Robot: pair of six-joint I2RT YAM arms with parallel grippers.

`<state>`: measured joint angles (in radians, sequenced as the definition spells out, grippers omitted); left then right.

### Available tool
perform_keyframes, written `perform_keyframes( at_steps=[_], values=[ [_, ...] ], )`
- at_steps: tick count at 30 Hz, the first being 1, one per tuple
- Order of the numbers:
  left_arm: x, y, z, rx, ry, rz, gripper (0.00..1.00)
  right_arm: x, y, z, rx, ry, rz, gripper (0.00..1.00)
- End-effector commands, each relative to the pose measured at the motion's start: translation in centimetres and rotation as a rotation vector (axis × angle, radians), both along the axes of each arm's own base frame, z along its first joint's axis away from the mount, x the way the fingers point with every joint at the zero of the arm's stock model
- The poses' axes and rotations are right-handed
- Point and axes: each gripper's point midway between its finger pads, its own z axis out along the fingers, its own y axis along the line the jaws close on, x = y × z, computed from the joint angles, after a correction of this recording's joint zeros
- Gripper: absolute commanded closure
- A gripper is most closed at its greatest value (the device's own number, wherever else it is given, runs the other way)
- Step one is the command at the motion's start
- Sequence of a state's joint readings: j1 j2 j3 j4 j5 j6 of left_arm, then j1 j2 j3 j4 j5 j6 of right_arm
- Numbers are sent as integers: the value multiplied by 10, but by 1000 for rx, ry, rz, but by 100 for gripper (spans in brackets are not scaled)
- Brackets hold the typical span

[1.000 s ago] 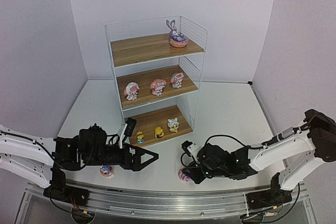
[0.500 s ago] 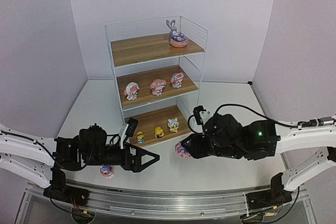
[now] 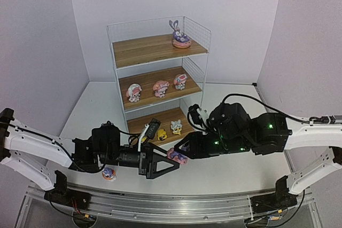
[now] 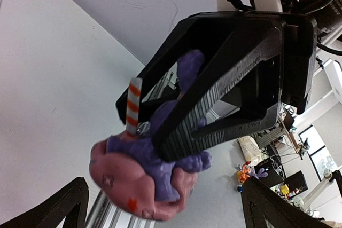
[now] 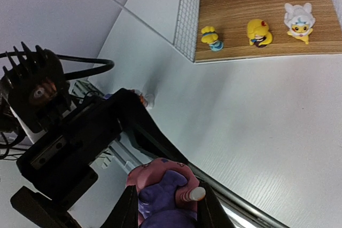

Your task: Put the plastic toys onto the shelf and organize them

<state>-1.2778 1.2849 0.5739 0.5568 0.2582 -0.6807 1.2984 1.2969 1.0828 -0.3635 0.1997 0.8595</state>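
Surface: a white table [image 3: 235, 116] between pale lilac walls; both arm bases sit at its near edge
Loose bunny: a purple loose bunny [image 3: 109, 173] on a pink base rests on the table just beside the left arm; nothing grips it
Left gripper: the left gripper [image 3: 163, 165] is held high over the table; its jaws are spread wide and empty, aimed at the right arm's load
Right gripper: the right gripper [image 3: 180, 152] is clenched on the held bunny [image 4: 152, 177]; its ribbed black fingers [image 4: 214, 100] pinch the purple body; the pink donut base and striped straw stay bare; the toy hangs tilted, just in front of the open left jaws
Shelf: the shelf [image 3: 115, 52] stands beyond; three small yellow and white figures [image 3: 162, 134] line the bottom board; three pink hatted figures [image 3: 161, 87] line the middle
Top board: one shelved bunny [image 3: 180, 37] at the right end; wood shows to its left
Doing it well: this looks like a handover; the left jaws should close on the bare pink base, away from the right fingers, before the right lets go; set it beside its twin, upright
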Motion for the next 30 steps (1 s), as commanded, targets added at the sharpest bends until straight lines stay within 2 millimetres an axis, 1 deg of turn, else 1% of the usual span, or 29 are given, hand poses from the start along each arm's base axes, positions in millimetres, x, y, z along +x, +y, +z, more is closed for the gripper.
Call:
perform_keyframes(
  at_steps=[1,4,5,8,10,16,17,20,22,24,25,26,28,30],
  values=[
    [-23,-7,60,-240,-84,-142,1,-23,29,33,157,34,154,100],
    [-30,-8,63,-267,-97,-190,3,-31,34,39,195,47,197,100],
    [-34,-8,65,-280,-103,-212,6,-33,35,41,208,52,212,100],
    [-44,-4,68,-317,-120,-268,19,-34,34,45,228,53,213,100],
    [-49,0,71,-339,-132,-292,30,-33,32,47,235,49,203,100],
    [-55,3,73,-352,-149,-327,69,-32,27,48,240,47,187,100],
    [-55,3,72,-349,-147,-330,77,-32,26,49,242,42,187,100],
    [-56,2,71,-348,-141,-338,98,-33,24,54,246,15,203,87],
    [-57,2,73,-359,-139,-347,100,-32,22,58,251,-23,216,81],
    [-60,5,77,-388,-142,-357,100,-32,21,66,277,-83,240,61],
    [-61,6,80,-402,-143,-361,100,-33,21,71,305,-114,257,50],
    [-61,7,83,-417,-143,-364,100,-35,20,76,344,-142,275,41],
    [-63,10,89,-447,-148,-372,100,-42,19,86,416,-204,327,30],
    [-65,12,95,-472,-154,-380,100,-48,19,94,467,-248,368,25]
  ],
)
